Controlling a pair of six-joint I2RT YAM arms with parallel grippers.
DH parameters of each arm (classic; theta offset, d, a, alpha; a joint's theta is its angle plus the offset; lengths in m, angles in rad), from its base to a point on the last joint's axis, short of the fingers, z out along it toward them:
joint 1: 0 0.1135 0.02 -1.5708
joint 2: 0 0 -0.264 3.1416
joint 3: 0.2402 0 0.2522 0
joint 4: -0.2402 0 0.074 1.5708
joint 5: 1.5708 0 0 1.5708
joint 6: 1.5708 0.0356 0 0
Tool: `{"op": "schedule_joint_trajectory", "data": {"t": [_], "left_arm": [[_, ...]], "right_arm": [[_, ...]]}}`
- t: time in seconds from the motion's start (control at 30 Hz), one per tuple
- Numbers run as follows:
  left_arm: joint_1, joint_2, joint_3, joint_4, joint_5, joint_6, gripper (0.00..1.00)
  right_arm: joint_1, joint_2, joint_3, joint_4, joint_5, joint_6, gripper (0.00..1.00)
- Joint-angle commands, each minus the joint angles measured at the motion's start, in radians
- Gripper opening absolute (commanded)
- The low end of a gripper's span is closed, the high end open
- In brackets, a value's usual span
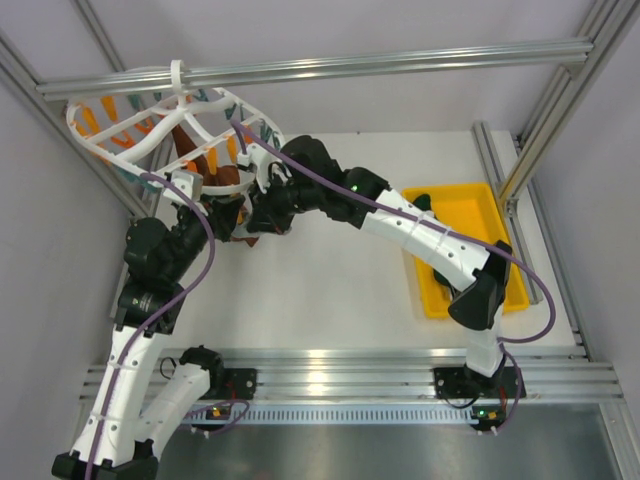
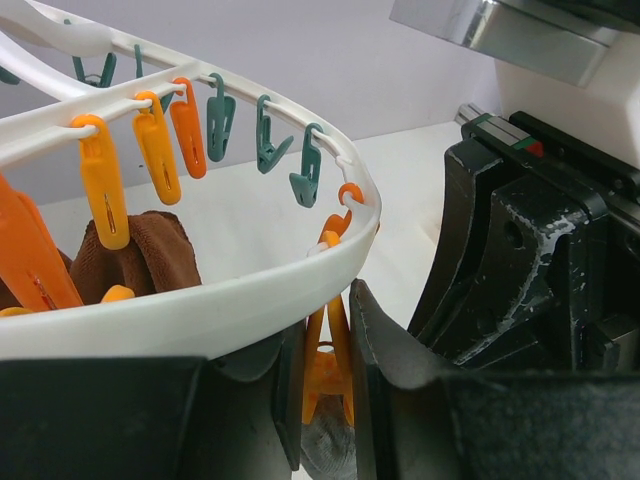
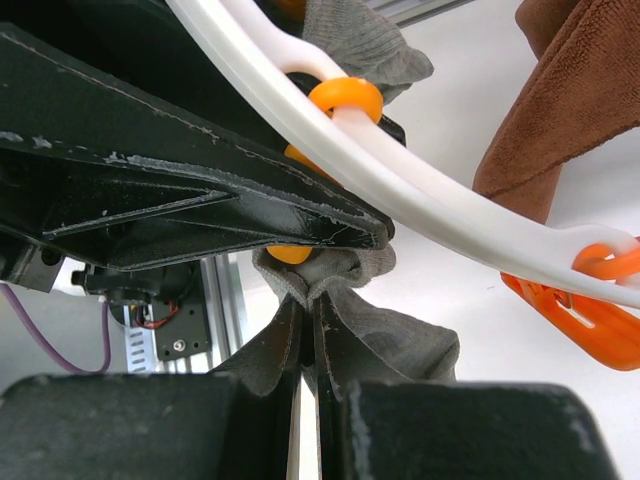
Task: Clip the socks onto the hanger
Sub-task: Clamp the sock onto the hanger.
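Right gripper (image 3: 308,335) sits closest, its jaws pinched together on a grey sock (image 3: 400,345), holding the fabric's edge up just beneath the left gripper (image 2: 326,345). Left jaws are clamped on an orange clip (image 2: 326,385) that dangles from the near rim of the hanger (image 2: 200,305) — grey fabric shows right under that clip. Brown sock (image 2: 130,255) hangs clipped farther along the ring. Tray (image 1: 470,215) lies well apart, to the right.

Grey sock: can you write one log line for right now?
left pincer: squeezing orange clip on hanger | right pincer: pinching grey sock at that clip | clipped: cannot tell
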Motion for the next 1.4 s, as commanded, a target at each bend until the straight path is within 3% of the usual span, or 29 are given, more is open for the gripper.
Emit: {"op": "schedule_joint_trajectory", "data": {"t": [0.0, 0.6, 1.03, 1.27, 1.37], "left_arm": [[0.004, 0.084, -0.046, -0.179, 0.005, 0.1, 0.0], [0.003, 0.08, -0.05, -0.208, -0.013, 0.121, 0.0], [0.003, 0.084, -0.043, -0.224, -0.036, 0.148, 0.0], [0.004, 0.09, -0.023, -0.23, 0.008, 0.089, 0.23], [0.004, 0.089, -0.017, -0.219, 0.013, 0.066, 0.28]], "right_arm": [[0.011, -0.039, 0.023, 0.039, -0.005, 0.003, 0.0], [-0.02, -0.12, -0.087, 0.176, -0.024, 0.045, 0.0], [-0.032, -0.149, -0.142, 0.168, -0.018, 0.026, 0.0], [-0.031, -0.148, -0.144, 0.171, -0.025, 0.022, 0.0], [-0.031, -0.151, -0.153, 0.188, -0.033, 0.023, 0.0]]}}
